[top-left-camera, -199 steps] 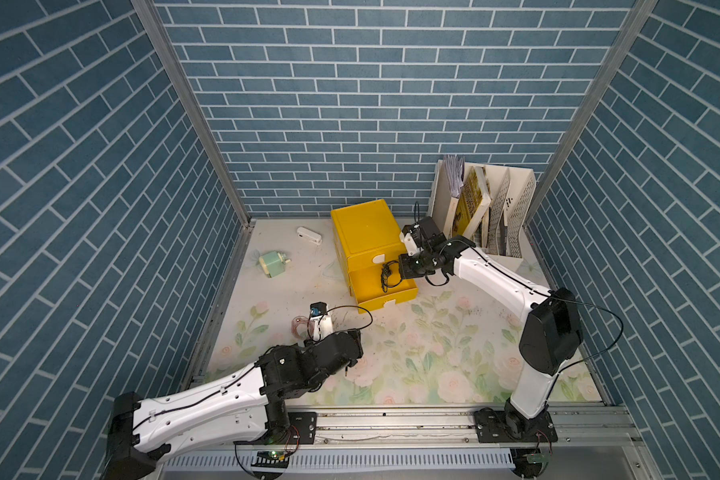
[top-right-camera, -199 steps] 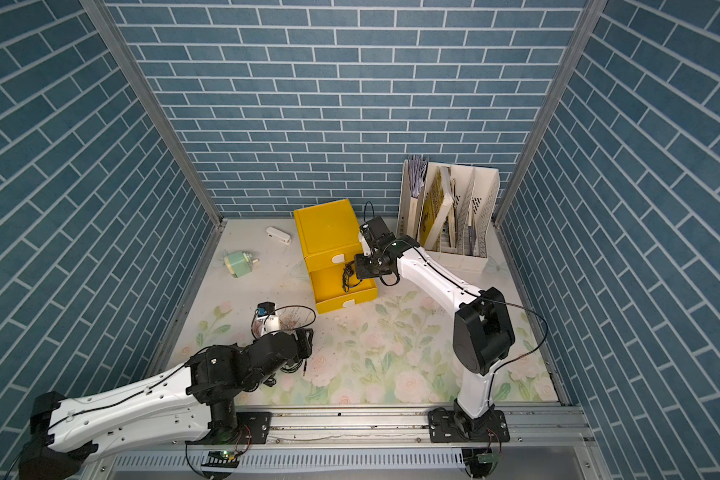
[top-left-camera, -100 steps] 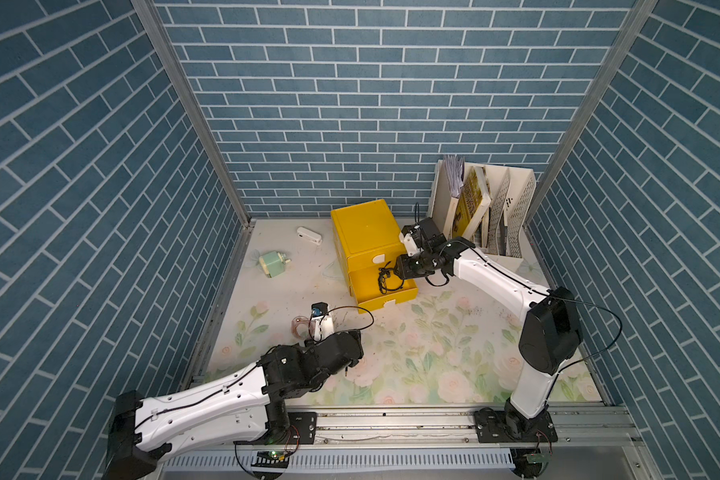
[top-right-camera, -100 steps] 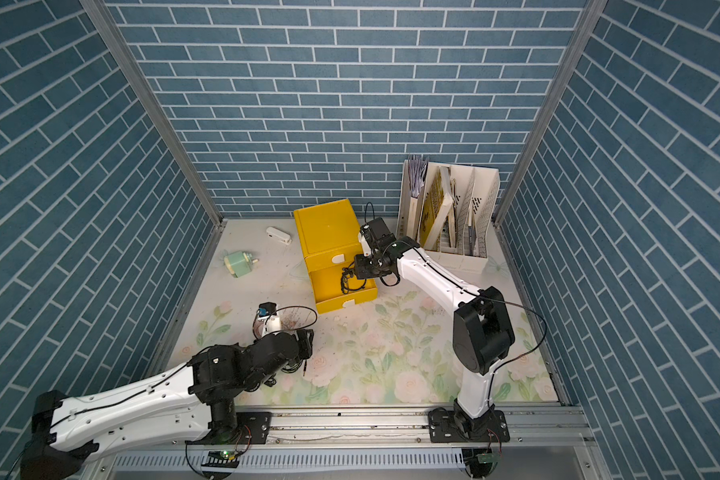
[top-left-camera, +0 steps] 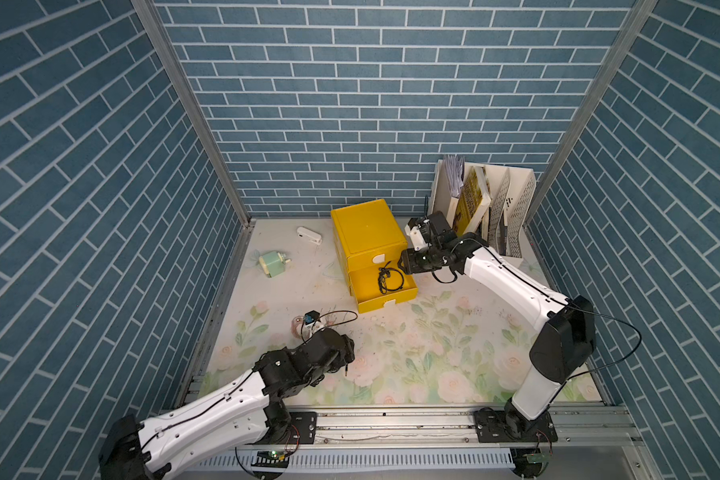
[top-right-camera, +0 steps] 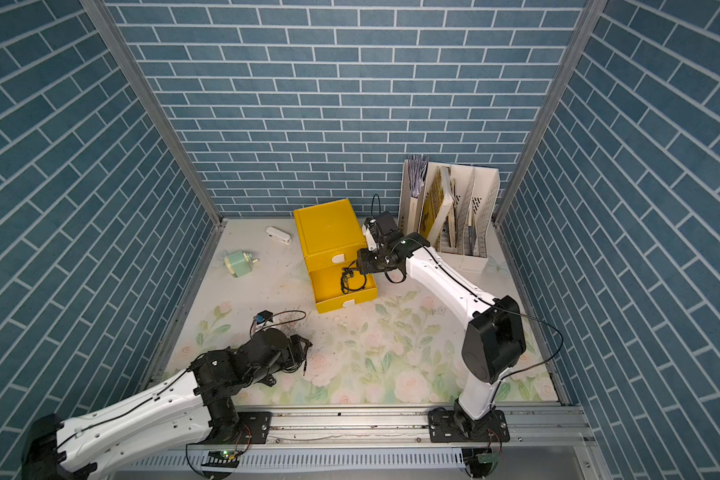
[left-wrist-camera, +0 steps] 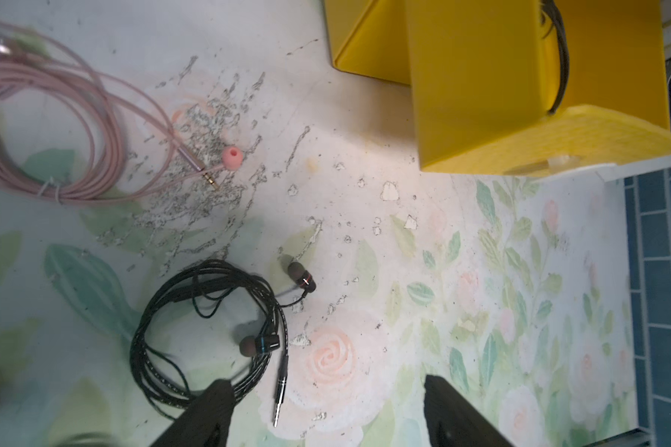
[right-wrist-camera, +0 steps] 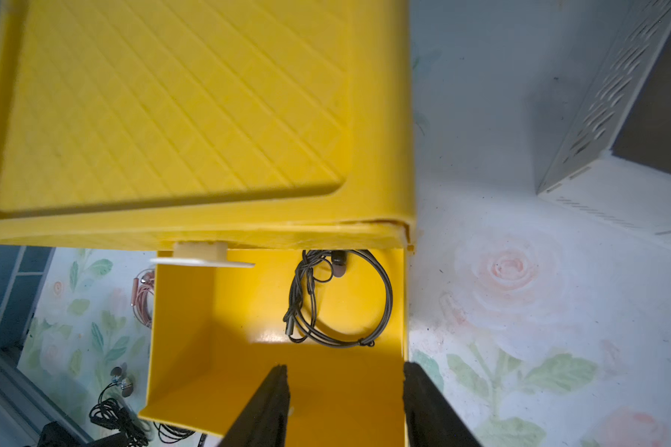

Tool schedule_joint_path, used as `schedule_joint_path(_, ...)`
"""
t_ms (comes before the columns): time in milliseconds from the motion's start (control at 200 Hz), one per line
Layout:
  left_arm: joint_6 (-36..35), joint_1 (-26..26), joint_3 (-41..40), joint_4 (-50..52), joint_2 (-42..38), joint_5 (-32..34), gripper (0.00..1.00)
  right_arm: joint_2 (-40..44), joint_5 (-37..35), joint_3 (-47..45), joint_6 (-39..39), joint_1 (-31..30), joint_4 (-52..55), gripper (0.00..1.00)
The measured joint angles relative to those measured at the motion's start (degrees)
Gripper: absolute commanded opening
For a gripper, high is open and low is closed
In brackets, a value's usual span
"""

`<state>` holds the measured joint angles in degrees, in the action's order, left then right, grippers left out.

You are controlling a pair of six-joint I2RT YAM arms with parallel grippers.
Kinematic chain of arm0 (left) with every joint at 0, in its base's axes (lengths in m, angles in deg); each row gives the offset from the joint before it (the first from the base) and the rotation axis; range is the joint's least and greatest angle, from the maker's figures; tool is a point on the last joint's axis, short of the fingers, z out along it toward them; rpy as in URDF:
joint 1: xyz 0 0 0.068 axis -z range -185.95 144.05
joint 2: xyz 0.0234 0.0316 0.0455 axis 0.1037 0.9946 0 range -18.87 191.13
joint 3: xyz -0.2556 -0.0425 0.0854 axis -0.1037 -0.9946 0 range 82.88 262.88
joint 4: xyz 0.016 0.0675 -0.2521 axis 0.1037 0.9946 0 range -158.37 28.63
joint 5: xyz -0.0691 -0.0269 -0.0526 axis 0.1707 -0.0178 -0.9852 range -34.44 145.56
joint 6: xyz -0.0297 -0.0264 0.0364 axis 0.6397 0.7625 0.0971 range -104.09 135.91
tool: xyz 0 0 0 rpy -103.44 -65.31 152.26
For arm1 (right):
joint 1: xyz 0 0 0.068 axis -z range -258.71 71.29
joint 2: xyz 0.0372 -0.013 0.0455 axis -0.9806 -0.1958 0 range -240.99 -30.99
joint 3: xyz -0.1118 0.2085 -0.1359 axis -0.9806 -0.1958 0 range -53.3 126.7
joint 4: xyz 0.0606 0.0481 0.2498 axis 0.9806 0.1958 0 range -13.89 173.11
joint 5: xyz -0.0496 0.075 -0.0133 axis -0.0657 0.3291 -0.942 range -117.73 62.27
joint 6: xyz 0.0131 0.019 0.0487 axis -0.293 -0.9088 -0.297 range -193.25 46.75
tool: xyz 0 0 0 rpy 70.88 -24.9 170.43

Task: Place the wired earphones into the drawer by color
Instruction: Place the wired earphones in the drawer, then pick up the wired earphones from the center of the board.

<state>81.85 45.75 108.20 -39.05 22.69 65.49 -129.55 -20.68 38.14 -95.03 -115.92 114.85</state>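
The yellow cabinet (top-left-camera: 368, 232) has the drawer (top-left-camera: 385, 305) below its top one pulled out. Black wired earphones (top-left-camera: 389, 279) lie coiled inside it, also shown in the right wrist view (right-wrist-camera: 338, 302). My right gripper (right-wrist-camera: 345, 367) hovers open over this drawer, holding nothing. A second coil of black earphones (left-wrist-camera: 210, 329) lies on the floral mat. My left gripper (left-wrist-camera: 326, 385) is open just above the mat, one finger over the coil's edge and its plug between the fingers. Pink earphones (left-wrist-camera: 55, 127) lie further off on the mat.
A white slotted file rack (top-left-camera: 495, 208) with books stands at the back right, behind the right arm. A small green device (top-left-camera: 272, 262) and a small white object (top-left-camera: 309, 236) lie at the back left of the mat. Blue brick walls enclose the area.
My right gripper has opened and let go of the black earphones, which now lie in the open drawer. The left arm has barely moved.
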Motion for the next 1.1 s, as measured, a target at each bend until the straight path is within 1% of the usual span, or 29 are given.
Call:
schedule_joint_path(75, 0.2, -5.1, -3.1, -0.9, -3.3, -3.9, 0.82, 1.6, -0.1, 0.0, 0.2, 0.0, 0.0, 0.5)
schedule_joint_path(170, 0.3, -10.8, -5.2, -1.2, -4.4, -7.5, 0.82, 3.3, -0.2, -0.4, 0.2, 0.0, -0.2, 0.5)
schedule_joint_path(225, 0.3, -13.0, -5.6, -1.9, -3.8, -9.2, 0.82, 4.0, -0.2, -0.9, 0.2, 0.0, -0.2, 0.5)
schedule_joint_path(290, 0.9, -14.5, -5.7, -3.5, -2.1, -10.9, 0.83, 4.5, -0.2, -1.6, 0.2, 0.0, -0.2, 0.5)
schedule_joint_path(490, 3.9, -15.5, -5.6, -8.6, 5.0, -14.4, 0.88, 5.7, -0.9, -5.1, 0.2, 0.0, -0.4, 0.5)
schedule_joint_path(575, 5.1, -15.8, -4.5, -8.0, 7.5, -14.8, 0.88, 6.3, -1.1, -6.6, 0.2, 0.0, -0.5, 0.5)
schedule_joint_path(715, 7.6, -16.3, -0.3, -6.4, 12.6, -15.0, 0.88, 7.3, -1.4, -8.9, 0.2, 0.0, -1.2, 0.5)
schedule_joint_path(770, 8.7, -16.5, 0.8, -6.4, 14.1, -15.0, 0.88, 7.6, -1.5, -9.5, 0.2, 0.0, -1.3, 0.49)
schedule_joint_path(905, 10.8, -16.9, 2.7, -5.5, 18.8, -15.0, 0.82, 7.9, -1.8, -10.1, 0.7, 0.0, -1.8, 0.49)
schedule_joint_path(1015, 11.7, -17.0, 4.3, -3.7, 23.0, -15.0, 0.8, 8.9, -2.8, -11.3, 1.1, 0.0, -2.0, 0.49)
schedule_joint_path(1100, 12.3, -17.2, 4.8, -3.3, 24.3, -15.1, 0.8, 9.9, -3.6, -12.4, 1.3, 0.0, -2.1, 0.49)
